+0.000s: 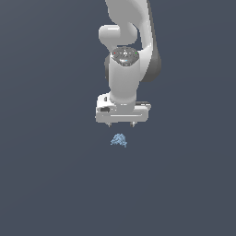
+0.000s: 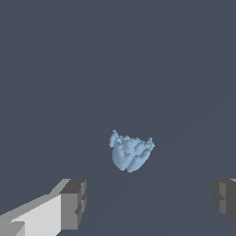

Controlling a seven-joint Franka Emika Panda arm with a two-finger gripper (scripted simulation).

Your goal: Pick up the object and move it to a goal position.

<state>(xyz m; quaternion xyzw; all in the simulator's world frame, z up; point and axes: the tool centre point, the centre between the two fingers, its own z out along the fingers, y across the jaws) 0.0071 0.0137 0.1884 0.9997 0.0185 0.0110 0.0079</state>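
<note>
A white Franka Panda arm [image 1: 124,50] reaches down through the middle of the exterior view over a plain, dark slate-blue surface [image 1: 46,184]. Its gripper [image 1: 121,124] points straight down, and only the short tips of its two fingers show beneath the broad white hand. The object [image 1: 119,140], a tiny light-blue lumpy clump with small knobs along its edge, lies on the surface just under those tips and a shade toward the exterior view's left of the point midway between them; it is much smaller than the hand above it. In that view a narrow strip of surface shows between the fingertips and the clump, so nothing touches it. The wrist view confirms this: the gripper [image 2: 150,203] has its jaws spread wide apart, with one grey finger pad [image 2: 73,203] on a white finger and the other pad [image 2: 226,200] near the opposite edge of the frame. The clump [image 2: 131,153] sits free on the surface, beyond the gap between the pads, clear of both. Whether the fingertips are at the height of the clump or above it cannot be told with certainty.
</note>
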